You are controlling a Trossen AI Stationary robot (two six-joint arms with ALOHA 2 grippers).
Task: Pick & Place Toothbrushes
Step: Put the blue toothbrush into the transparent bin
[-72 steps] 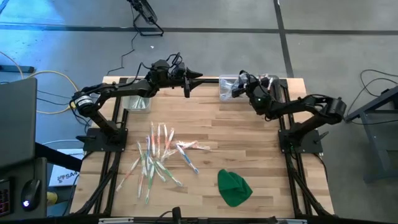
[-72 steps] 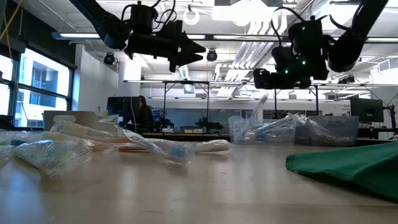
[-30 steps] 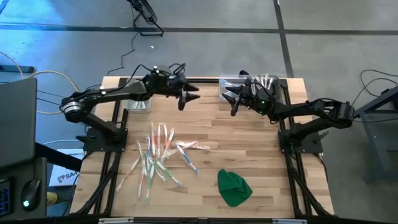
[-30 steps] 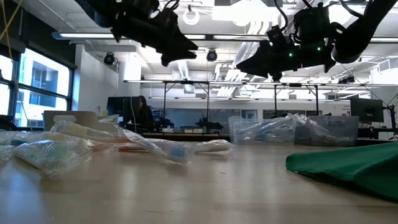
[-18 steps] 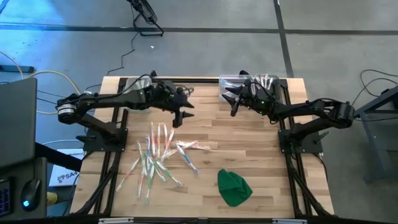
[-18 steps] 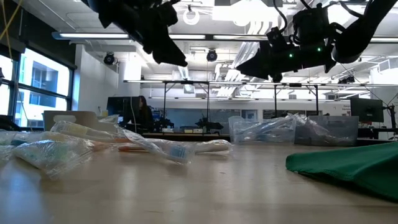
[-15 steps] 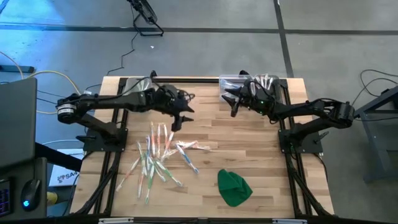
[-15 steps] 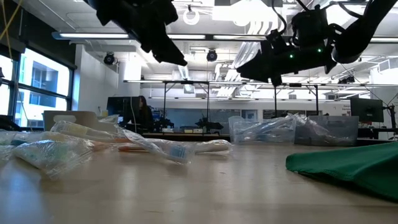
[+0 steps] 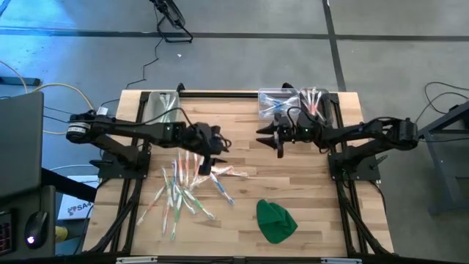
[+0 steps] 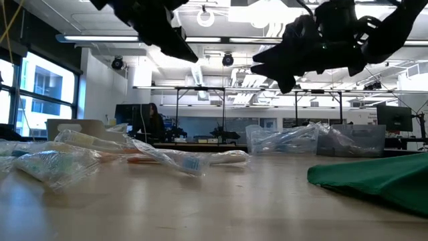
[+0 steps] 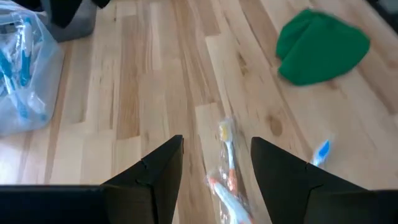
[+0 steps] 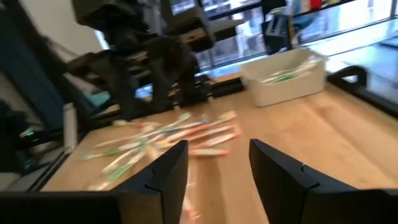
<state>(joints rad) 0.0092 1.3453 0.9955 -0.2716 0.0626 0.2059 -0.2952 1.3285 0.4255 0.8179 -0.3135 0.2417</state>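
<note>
Your toothbrushes [image 9: 187,183] are heaped lower-left of centre on the bench [image 9: 242,158], green cloth [image 9: 275,221] lower right. The left gripper [image 9: 206,163] hangs over the pile's upper edge, jaws part open and empty. They overlap, so you might snag two. The right gripper [image 9: 272,139], centre-right, is empty, jaws part open.
</note>
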